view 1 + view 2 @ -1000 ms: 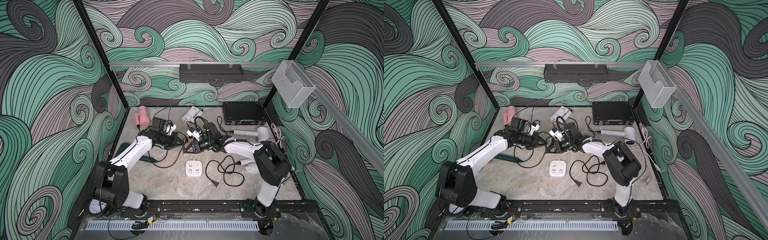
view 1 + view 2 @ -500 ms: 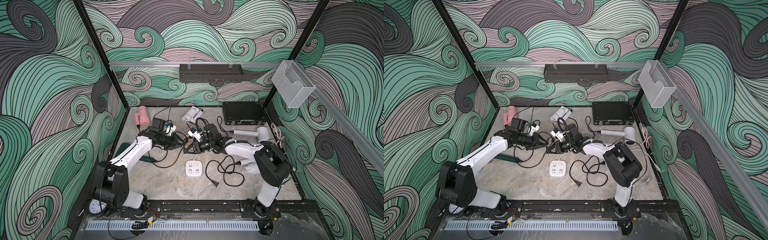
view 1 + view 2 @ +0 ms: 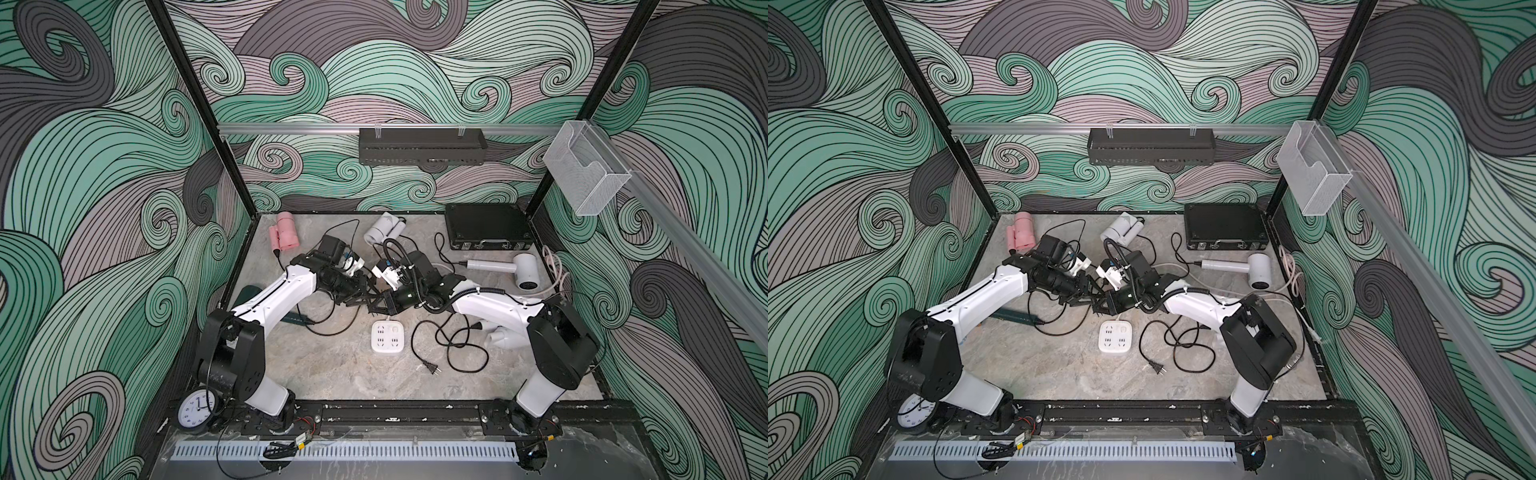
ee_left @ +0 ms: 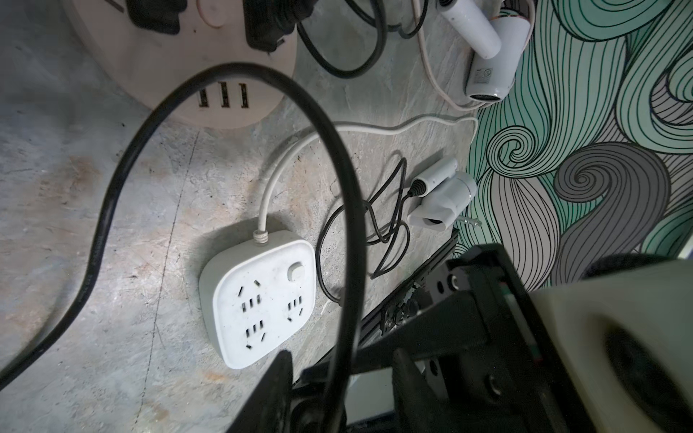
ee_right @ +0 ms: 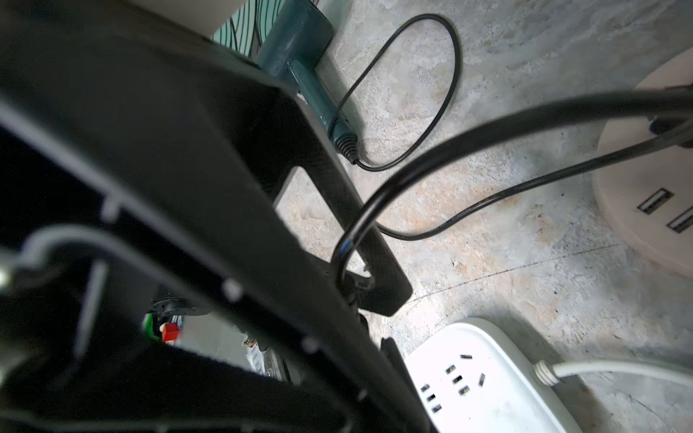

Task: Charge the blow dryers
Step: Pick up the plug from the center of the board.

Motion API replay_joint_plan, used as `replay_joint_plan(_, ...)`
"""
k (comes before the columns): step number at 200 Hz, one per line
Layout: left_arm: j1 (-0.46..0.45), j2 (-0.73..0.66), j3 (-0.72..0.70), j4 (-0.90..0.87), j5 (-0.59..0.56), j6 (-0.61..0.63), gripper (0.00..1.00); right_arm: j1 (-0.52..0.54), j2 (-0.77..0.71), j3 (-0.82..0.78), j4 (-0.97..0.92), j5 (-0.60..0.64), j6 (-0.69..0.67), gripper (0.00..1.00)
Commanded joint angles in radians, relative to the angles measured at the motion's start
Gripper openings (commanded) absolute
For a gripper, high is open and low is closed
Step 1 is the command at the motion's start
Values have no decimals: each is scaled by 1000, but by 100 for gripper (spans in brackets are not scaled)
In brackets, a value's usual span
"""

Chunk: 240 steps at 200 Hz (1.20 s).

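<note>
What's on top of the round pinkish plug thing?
Two black plugs sit in the round hub, with a pale button between them. The rest of its top runs out of the left wrist view, and the arms hide it from above.

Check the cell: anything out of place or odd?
A wall clock lies against the left arm's base. One black plug lies loose on the table beside the white socket block, whose sockets are empty.
</note>
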Motion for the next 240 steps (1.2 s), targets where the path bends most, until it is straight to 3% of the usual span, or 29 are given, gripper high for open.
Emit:
replay_joint_plan(1,-15,15,40,-36,-12,19,30,10,-31,18,-40,66,-50,2)
replay_joint_plan(26,-17,19,45,-56,-12,17,22,16,-28,27,-78,113,-71,2)
replay_joint_plan(72,-20,13,51,-78,-19,18,30,64,-78,24,-108,264,-146,1)
replay_joint_plan(120,-26,25,68,-96,1,24,21,65,-66,45,-127,312,-146,1)
replay_joint_plan(173,-26,22,76,-115,5,38,33,70,-49,59,-151,343,-156,1)
replay_joint_plan(240,-29,52,71,-89,9,27,25,80,-57,53,-129,360,-162,1)
